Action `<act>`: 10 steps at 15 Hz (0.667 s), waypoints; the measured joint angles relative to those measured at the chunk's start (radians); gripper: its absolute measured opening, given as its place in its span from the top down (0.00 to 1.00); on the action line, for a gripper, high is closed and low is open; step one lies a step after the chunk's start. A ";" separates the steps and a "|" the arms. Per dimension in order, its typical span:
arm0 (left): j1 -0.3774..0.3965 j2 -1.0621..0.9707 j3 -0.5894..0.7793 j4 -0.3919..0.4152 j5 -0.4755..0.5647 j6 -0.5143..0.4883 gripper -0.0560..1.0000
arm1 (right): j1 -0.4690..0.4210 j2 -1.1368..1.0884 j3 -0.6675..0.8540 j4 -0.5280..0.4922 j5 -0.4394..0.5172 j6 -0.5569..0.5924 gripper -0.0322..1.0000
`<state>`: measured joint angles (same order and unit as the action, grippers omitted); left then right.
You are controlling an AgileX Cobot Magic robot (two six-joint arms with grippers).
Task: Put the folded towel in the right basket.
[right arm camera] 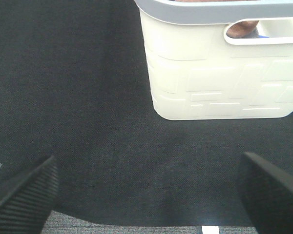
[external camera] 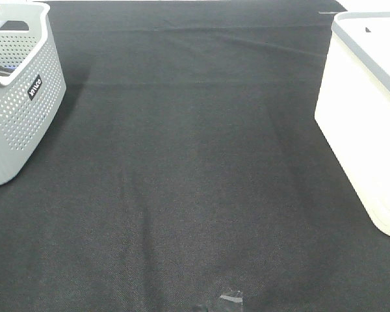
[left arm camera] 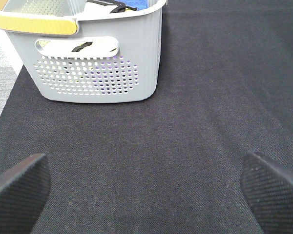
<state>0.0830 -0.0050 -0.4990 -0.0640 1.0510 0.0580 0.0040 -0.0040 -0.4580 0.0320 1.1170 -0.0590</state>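
Note:
No folded towel lies on the black cloth in any view. The right basket is white with a grey rim and also shows in the right wrist view. A brownish soft thing shows through its handle slot; I cannot tell whether it is the towel. My right gripper is open and empty, well above the cloth a short way in front of this basket. My left gripper is open and empty, facing the left basket. Neither gripper shows in the exterior high view.
A grey perforated basket stands at the left; in the left wrist view it has a yellow handle and holds blue, black and white items. A small piece of clear tape lies near the cloth's front edge.

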 joint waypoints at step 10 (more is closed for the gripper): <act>0.000 0.000 0.000 0.000 0.000 0.000 0.01 | 0.000 0.000 0.000 0.000 0.000 0.011 0.05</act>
<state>0.0830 -0.0050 -0.4990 -0.0640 1.0510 0.0580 0.0040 -0.0040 -0.4580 0.0320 1.1170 -0.0480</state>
